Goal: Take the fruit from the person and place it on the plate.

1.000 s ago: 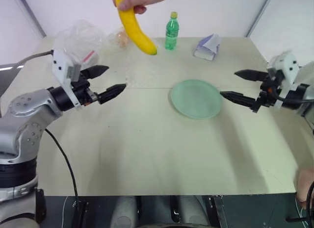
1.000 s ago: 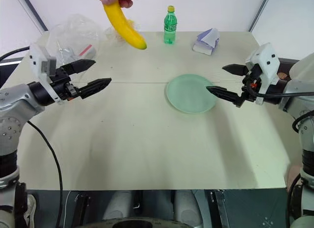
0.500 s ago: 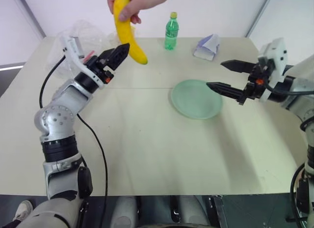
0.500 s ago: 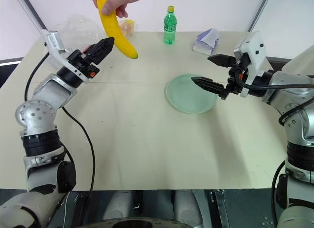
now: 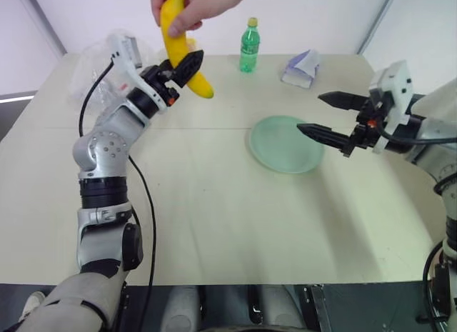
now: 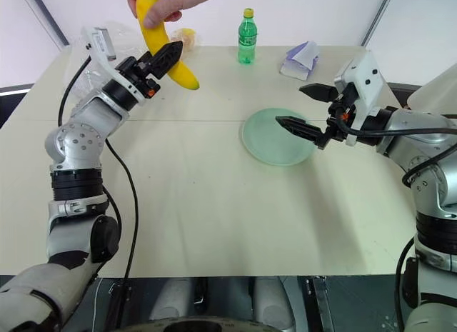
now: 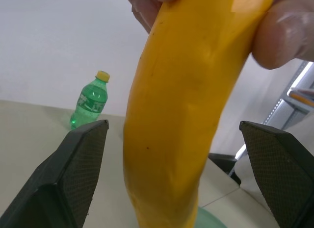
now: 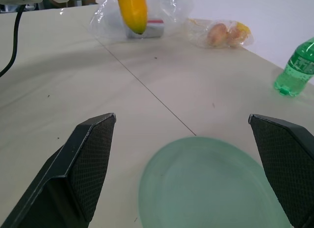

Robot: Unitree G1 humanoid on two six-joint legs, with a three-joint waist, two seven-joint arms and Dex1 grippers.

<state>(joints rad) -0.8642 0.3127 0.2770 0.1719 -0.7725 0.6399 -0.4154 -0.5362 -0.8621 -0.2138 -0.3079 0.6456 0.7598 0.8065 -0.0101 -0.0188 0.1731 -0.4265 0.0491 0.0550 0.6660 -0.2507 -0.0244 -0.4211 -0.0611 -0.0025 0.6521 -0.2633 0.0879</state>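
One banana (image 5: 175, 43) is hanging from the person's hand (image 5: 191, 5) above the far left of the worktop (image 5: 214, 203), sitting between the parted fingers of your left end effector (image 5: 187, 66), which is not yet gripping it. You are wanting to close squarely on the middle and wait for the hand to let go. Moving right, you are counting one green bottle (image 5: 249, 46), one plate (image 5: 285, 143) and your right end effector (image 5: 320, 115), gaping wide and empty beside the plate.
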